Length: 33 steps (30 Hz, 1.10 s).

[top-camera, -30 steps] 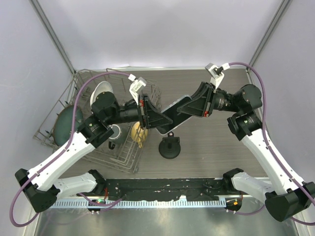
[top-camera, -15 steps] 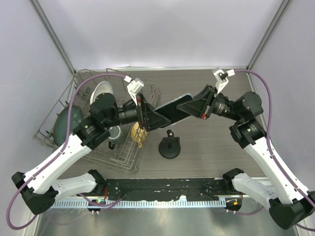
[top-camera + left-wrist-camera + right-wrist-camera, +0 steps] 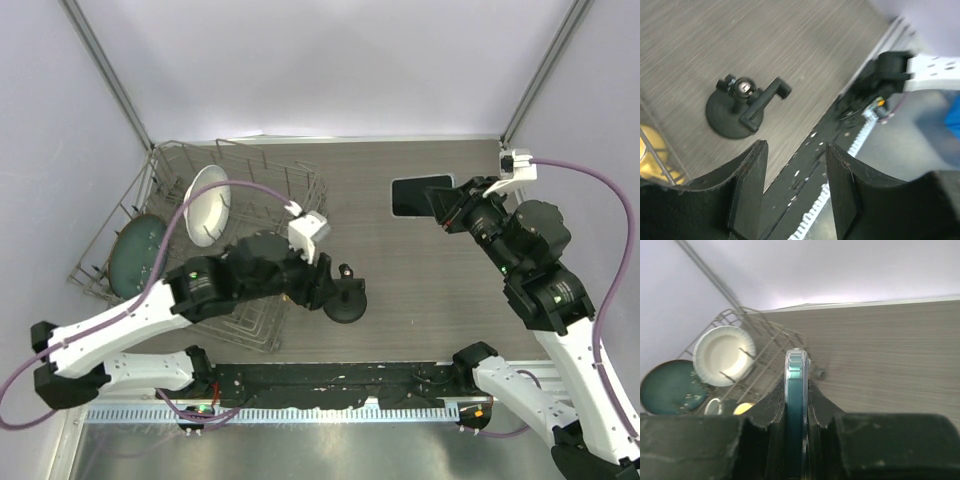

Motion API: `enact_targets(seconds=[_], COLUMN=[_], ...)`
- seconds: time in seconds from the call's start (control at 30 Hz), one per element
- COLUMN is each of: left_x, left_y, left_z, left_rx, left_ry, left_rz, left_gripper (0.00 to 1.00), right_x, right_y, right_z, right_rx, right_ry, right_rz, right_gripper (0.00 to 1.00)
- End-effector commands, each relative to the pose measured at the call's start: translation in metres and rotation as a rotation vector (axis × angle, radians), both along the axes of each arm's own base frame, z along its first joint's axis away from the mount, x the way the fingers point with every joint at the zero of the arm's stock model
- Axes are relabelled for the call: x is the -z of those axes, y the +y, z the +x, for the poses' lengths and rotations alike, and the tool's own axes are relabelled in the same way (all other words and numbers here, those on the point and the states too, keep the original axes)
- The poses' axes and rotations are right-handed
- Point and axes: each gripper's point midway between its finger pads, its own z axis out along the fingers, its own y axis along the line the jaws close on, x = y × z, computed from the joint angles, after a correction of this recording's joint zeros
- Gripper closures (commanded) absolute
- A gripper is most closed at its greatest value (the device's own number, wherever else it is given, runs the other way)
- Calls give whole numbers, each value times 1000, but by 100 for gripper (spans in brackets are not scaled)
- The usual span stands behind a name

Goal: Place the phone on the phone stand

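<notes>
The phone (image 3: pixel 420 194) is a flat black slab held off the table at the back right. My right gripper (image 3: pixel 445 208) is shut on its near end. In the right wrist view the phone (image 3: pixel 796 385) stands edge-on, pinched between the fingers (image 3: pixel 772 407) of my right gripper (image 3: pixel 796 407). The phone stand (image 3: pixel 345 300) stands at the table's middle, round base down, clamp on top. My left gripper (image 3: pixel 326 287) is part open and empty, still well above it. In the left wrist view the phone stand (image 3: pixel 737 112) lies beyond my part open left gripper (image 3: pixel 795 185).
A wire dish rack (image 3: pixel 262 170) fills the left side, holding a white plate (image 3: pixel 207 204) and a teal plate (image 3: pixel 135 255). Both plates show in the right wrist view, white (image 3: pixel 722 354) and teal (image 3: pixel 665 390). A black rail (image 3: pixel 330 380) runs along the near edge.
Both grippers held the phone above the stand. My left gripper has let go and come down, still well above the stand. My right gripper has carried the phone away to the back right.
</notes>
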Motion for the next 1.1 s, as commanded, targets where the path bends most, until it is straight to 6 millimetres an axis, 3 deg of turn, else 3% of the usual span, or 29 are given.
enact_targets(seconds=[0.0,0.07,0.23,0.3,0.5,0.8,1.07], left_x=[40,55,64,68,81,83,98], left_y=[20,12,7,4,-10,-28,-32], left_z=[28,25,35,37,32,31,35], left_rx=[-226,-221,-296,-303,-274,-216,-203], left_ry=[-89,-92,-131,-134,-100,-111,-128], left_rz=[277,334,370,380,374,358,420], left_gripper=[48,48,47,52,53,50,77], right_x=[-38,-41,-34,-32,-24,-13,-8], right_y=[-41,-44,-46,-44,-38,-30,-25], right_z=[-13,-17,-19,-19,-14,-11,-10], right_rx=[161,167,169,160,137,100,68], right_ry=[-113,-118,-98,-96,-82,-65,-41], right_rz=[-76,-83,-110,-110,-120,-132,-163], right_gripper=[100,100,100,99,100,100,100])
